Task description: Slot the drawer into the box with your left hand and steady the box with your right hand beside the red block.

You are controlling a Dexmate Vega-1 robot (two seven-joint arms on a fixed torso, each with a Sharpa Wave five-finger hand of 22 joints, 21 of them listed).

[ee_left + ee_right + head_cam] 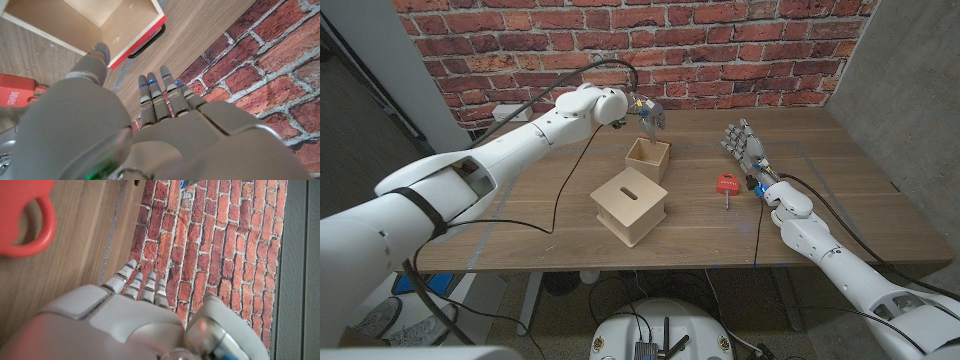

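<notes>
Spanning the scene, the wooden table (520, 200) carries a closed pale plywood box (630, 205) with a slot on top; just behind it sits the open pale wooden drawer (648, 160). Above the drawer's far edge, the left hand (650, 118) hovers, fingers spread, empty. The right hand (748, 155) stands open beside the small red block (727, 184).
</notes>
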